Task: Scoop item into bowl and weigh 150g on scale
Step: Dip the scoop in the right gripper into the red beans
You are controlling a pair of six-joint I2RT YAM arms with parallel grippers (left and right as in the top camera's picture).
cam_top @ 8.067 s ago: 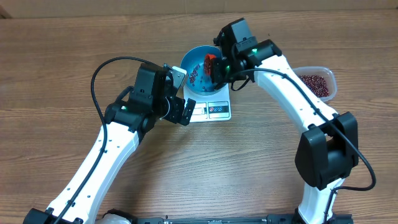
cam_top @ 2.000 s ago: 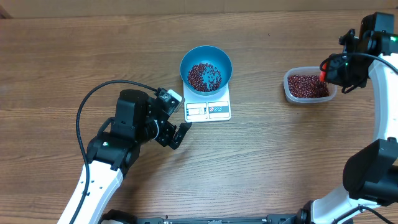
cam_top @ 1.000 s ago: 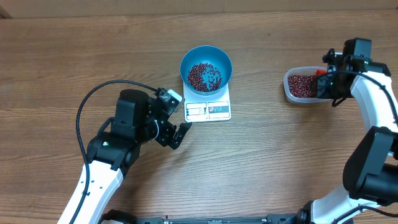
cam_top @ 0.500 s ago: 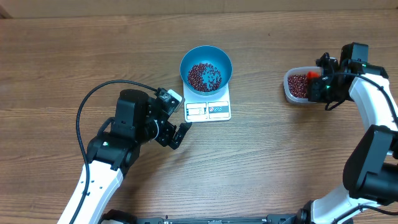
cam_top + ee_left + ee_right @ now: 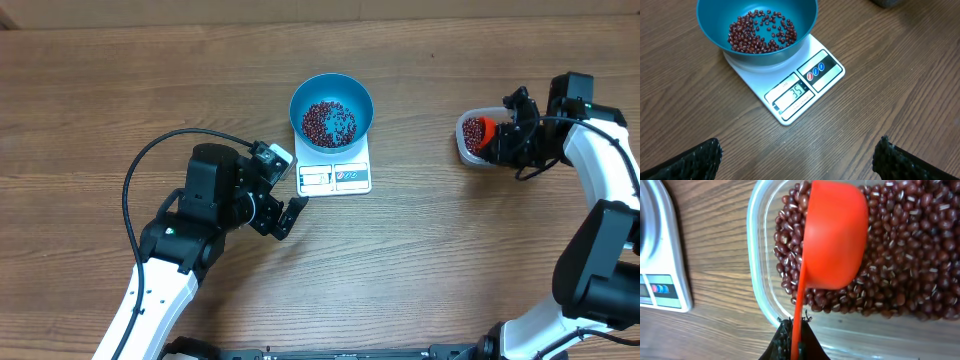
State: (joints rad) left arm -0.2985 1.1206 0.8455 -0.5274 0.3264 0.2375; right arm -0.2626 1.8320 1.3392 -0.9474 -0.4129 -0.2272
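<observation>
Right fingers (image 5: 777, 347) clamp the orange scoop (image 5: 832, 235) over the beans (image 5: 910, 255); left fingers (image 5: 690, 160) spread apart

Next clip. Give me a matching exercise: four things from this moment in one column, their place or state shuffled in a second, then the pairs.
1. blue bowl
2. orange scoop
3. clear container
4. left gripper

A. open, empty
B. on the scale, some beans inside
C. handle in the shut right gripper
D. off to the scale's right

Pairs: 1-B, 2-C, 3-D, 4-A.
</observation>
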